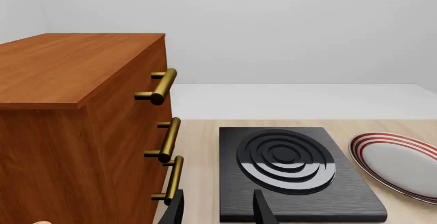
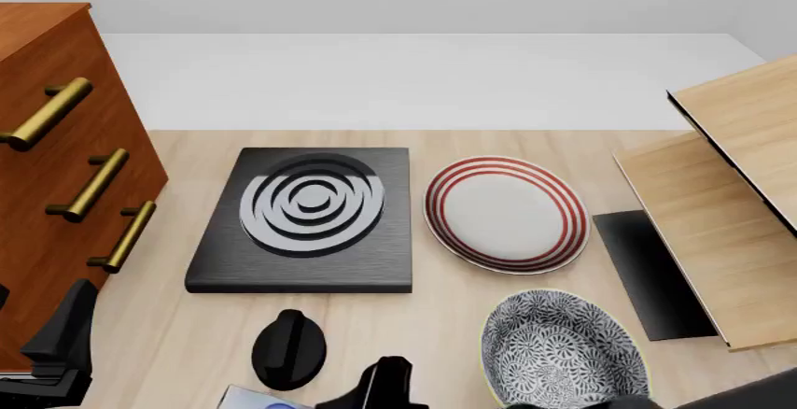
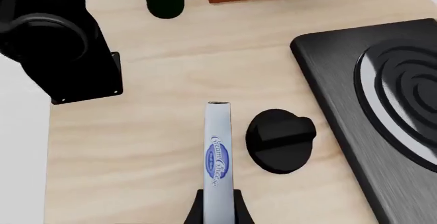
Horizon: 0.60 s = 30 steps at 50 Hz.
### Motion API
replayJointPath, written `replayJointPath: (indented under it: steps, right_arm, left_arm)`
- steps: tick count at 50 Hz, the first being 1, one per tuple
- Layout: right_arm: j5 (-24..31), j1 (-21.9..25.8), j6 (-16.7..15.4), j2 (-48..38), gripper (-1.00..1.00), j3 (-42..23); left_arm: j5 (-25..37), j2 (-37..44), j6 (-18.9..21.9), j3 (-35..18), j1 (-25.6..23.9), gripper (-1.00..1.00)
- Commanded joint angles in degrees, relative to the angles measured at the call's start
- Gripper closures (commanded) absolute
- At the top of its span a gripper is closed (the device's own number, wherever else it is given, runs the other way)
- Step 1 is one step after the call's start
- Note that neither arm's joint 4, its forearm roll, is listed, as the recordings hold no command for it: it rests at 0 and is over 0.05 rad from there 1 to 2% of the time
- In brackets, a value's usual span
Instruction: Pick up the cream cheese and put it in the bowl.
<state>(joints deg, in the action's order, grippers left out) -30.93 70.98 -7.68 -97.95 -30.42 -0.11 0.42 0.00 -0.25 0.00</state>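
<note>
The cream cheese [image 3: 218, 155], a thin white and pale-blue carton with a blue oval logo, sticks out edge-on from my right gripper [image 3: 218, 207]. The jaws press on both of its sides, so the gripper is shut on it. In the front view only a corner of the cream cheese [image 2: 256, 398] shows at the bottom edge, left of the right gripper [image 2: 371, 392]. The patterned bowl [image 2: 561, 348] sits to the gripper's right, at the table's near edge. My left gripper [image 1: 218, 207] is open and holds nothing; it hangs by the wooden cabinet, facing the stove.
A black stove plate [image 2: 312, 218] with its round knob [image 2: 289, 348] lies mid-table. The red-ringed white plate [image 2: 505, 213] sits behind the bowl. A wooden cabinet [image 2: 50, 148] with brass handles stands at the left, and a wooden shelf [image 2: 734, 204] at the right.
</note>
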Motion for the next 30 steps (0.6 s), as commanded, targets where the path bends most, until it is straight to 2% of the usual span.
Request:
replayJointPath:
  steps: [1, 12, 30]
  right_arm:
    - [4.7, 1.1, -0.9, 7.1, 1.00, 0.0]
    - [11.6, 1.0, -2.5, 16.8, 1.00, 0.9]
    - [22.3, -4.0, -3.0, 32.9, 1.00, 5.2]
  left_arm:
    - [0.0, 0.0, 0.0, 0.0, 0.0, -1.00]
    - [0.0, 0.0, 0.0, 0.0, 0.0, -1.00]
    - [0.0, 0.0, 0.0, 0.0, 0.0, -1.00]
